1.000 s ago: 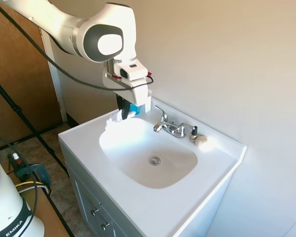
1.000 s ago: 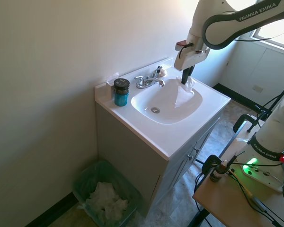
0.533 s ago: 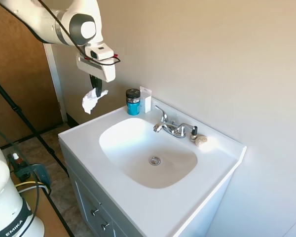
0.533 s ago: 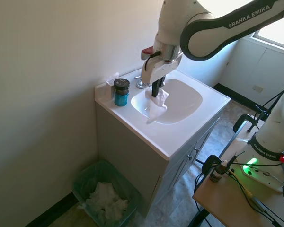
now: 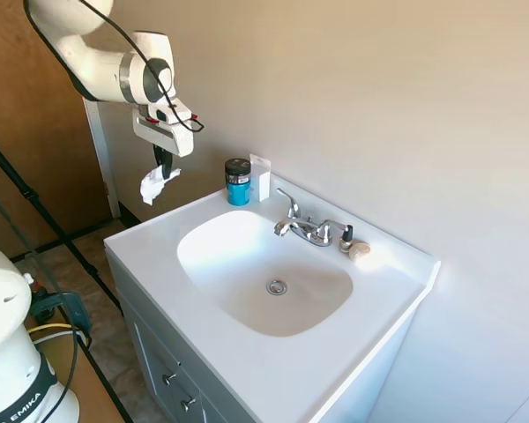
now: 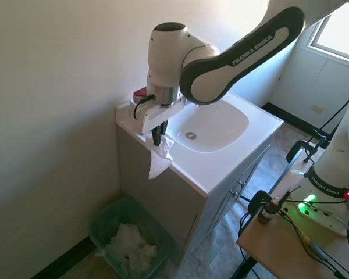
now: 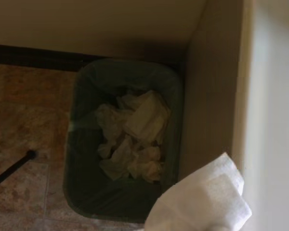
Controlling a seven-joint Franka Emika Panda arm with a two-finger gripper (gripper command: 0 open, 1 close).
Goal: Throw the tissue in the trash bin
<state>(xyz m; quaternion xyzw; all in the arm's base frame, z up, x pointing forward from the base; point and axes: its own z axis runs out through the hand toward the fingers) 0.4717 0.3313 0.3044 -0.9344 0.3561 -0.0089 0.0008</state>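
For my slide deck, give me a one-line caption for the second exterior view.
Gripper holds the tissue past the vanity's edge, above the trash bin.

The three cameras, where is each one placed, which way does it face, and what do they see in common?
First exterior view: high beside the sink, facing the faucet wall; arm enters upper left, hand pinching the tissue.
Second exterior view: high on the opposite side, looking down at the vanity and trash bin; arm enters from the right.
Wrist view: looks straight down into the bin; no arm visible.
Shared: the tissue appears in all three; both exterior views show the sink.
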